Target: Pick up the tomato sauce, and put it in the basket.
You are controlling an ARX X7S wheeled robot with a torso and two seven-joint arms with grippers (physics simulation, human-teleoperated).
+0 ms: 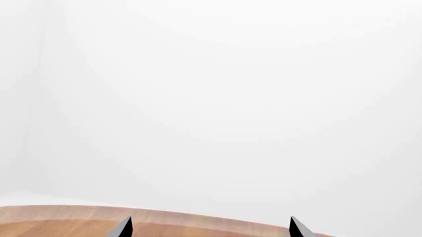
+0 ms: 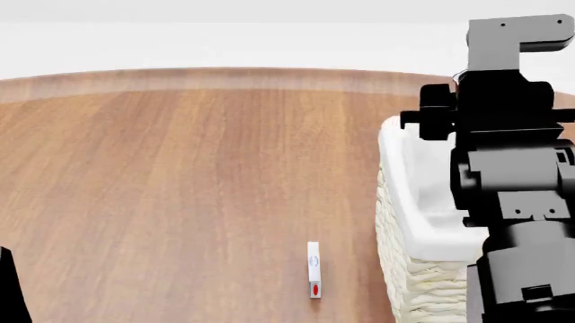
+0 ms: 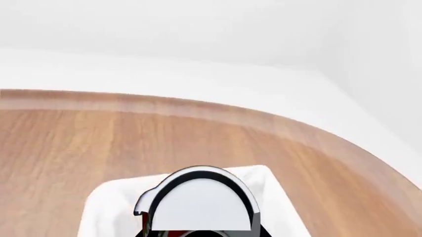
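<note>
In the right wrist view the tomato sauce point(image 3: 197, 202) fills the lower middle: a pale silvery-white top with a sliver of red label below it. My right gripper point(image 3: 197, 233) is shut on it, with dark jaw parts close on both sides. The can hangs over the white liner of the basket point(image 3: 105, 210). In the head view the cream wicker basket point(image 2: 422, 286) stands at the right, with my right arm point(image 2: 508, 168) above it hiding the gripper and the can. My left gripper point(image 1: 211, 229) is open and empty at the table's near left side.
The round wooden table point(image 2: 180, 168) spreads left of the basket. A small white stick with a red dot point(image 2: 314, 269) lies on it just left of the basket. A piece of my left arm point(image 2: 9, 289) shows at the bottom left. White walls lie beyond the table's edge.
</note>
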